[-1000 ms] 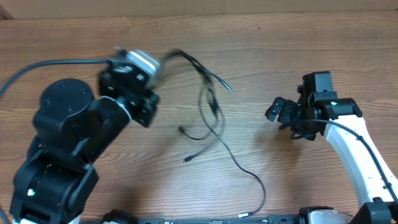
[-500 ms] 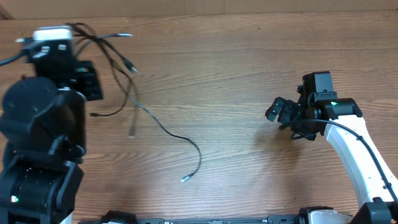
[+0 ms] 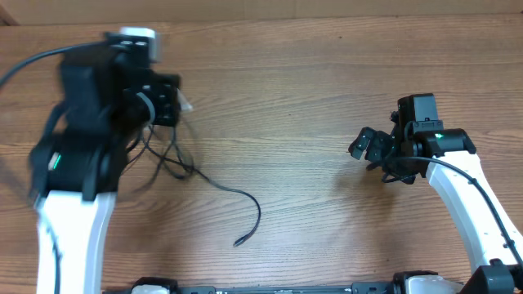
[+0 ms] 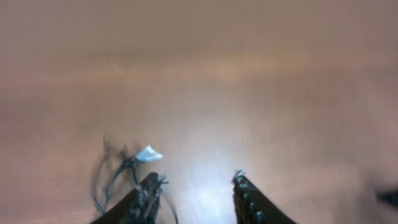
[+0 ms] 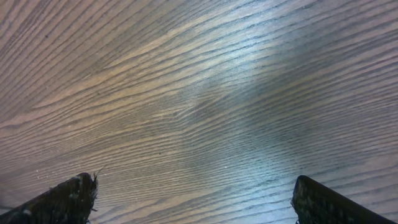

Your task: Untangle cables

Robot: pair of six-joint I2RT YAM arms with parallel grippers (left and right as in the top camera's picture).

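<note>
The cables [image 3: 167, 159] are a bunch of thin black cords lying on the wooden table at the left, partly under my left arm. One long strand trails right to a loose plug end [image 3: 239, 241]. My left gripper [image 3: 170, 100] hangs over the top of the bunch. In the blurred left wrist view its fingers [image 4: 198, 183] stand apart with bare table between them. Cable loops [image 4: 115, 177] and a pale plug [image 4: 148, 154] lie against the left finger. My right gripper [image 3: 364, 147] is open and empty far to the right, over bare wood [image 5: 196, 186].
A thick black cable fixed to the left arm [image 3: 33, 61] runs off the left edge. The white right arm [image 3: 466, 196] stretches along the right side. The table's far edge [image 3: 327, 16] runs along the top.
My left arm has swung from left of the middle to the far left and then most of the way back to the right, dragging the cable bunch leftwards. The cables now lie lower on the table. The right arm has not moved.
</note>
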